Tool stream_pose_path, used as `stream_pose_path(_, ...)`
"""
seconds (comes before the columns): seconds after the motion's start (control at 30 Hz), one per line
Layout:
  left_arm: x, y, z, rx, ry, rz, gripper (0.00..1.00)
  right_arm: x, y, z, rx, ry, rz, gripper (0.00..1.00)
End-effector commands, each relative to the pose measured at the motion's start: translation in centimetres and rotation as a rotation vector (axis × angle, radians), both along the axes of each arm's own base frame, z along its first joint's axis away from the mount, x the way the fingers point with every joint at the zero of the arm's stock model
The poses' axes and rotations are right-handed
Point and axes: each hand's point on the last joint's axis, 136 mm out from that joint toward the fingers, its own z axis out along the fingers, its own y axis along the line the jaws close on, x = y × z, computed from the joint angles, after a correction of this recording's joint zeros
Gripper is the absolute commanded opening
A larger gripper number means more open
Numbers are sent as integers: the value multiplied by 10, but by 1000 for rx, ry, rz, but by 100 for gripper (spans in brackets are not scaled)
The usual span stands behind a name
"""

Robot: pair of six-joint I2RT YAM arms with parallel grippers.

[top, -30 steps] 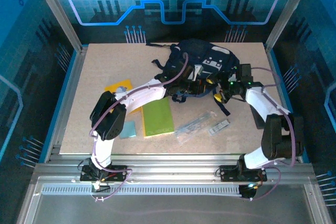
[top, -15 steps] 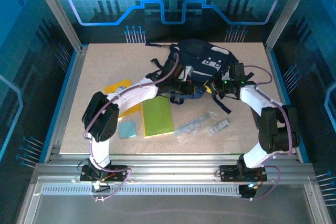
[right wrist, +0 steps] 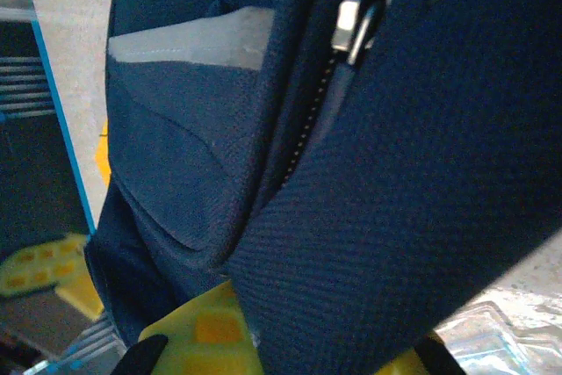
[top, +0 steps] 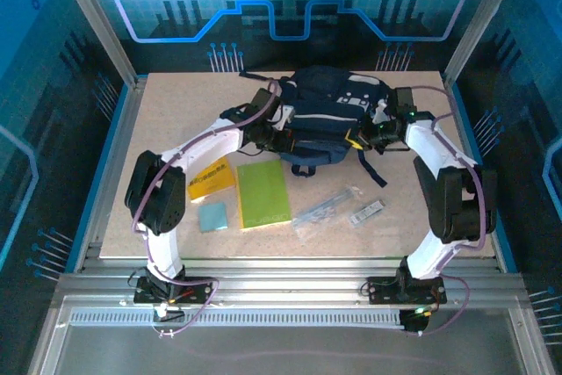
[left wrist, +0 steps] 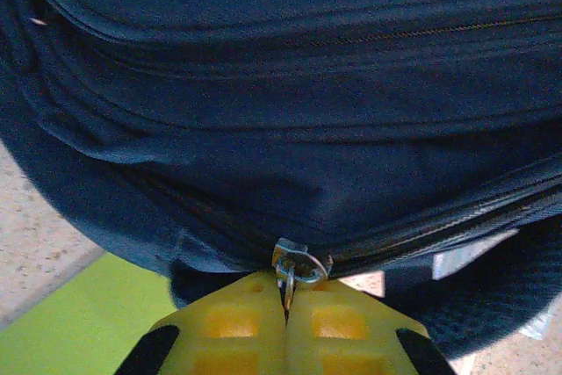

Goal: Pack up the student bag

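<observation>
The student bag [top: 329,101], dark navy with light-grey stripes, lies at the back middle of the table. My left gripper [top: 283,132] is at its near left edge. In the left wrist view its yellow fingers [left wrist: 237,322] are shut on the metal zipper pull [left wrist: 297,268] of the student bag [left wrist: 290,85]. My right gripper [top: 358,140] is at the bag's near right side. In the right wrist view a fold of the bag fabric [right wrist: 395,217] sits between its yellow fingers [right wrist: 206,331], which are shut on it. A second zipper pull [right wrist: 356,19] shows higher up.
In front of the bag lie a green notebook [top: 263,193], a yellow booklet [top: 209,179], a small light-blue piece [top: 212,215] and two clear plastic packets [top: 327,208] [top: 367,212]. A black strap [top: 376,169] trails toward the packets.
My left gripper has slid left along the bag's near edge with the zipper pull. My right gripper has closed on the bag's fabric, and the bag has shifted and flattened.
</observation>
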Motion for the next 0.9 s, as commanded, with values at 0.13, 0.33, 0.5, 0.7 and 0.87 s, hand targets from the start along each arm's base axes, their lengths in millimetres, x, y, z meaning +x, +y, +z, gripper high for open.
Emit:
stream_pose_path(0.13,22,82,-6,143,-11,204,0,0,-51,9,-174,-73,84,0)
stream_pose_path(0.33,-20,20,22,41,-29,88,0,26,-89,-5,-274,-8,-53,0)
stream_pose_path(0.5,-43,-42,39,-124,1,18,0,43,-92,3,-285,15,-125,34)
stream_pose_path(0.7,-30,-83,45,-231,1,8,0,11,-91,14,-270,24,-168,89)
stream_pose_path(0.87,-17,-102,48,-257,-16,-2,0,-36,-76,16,-196,44,-170,100)
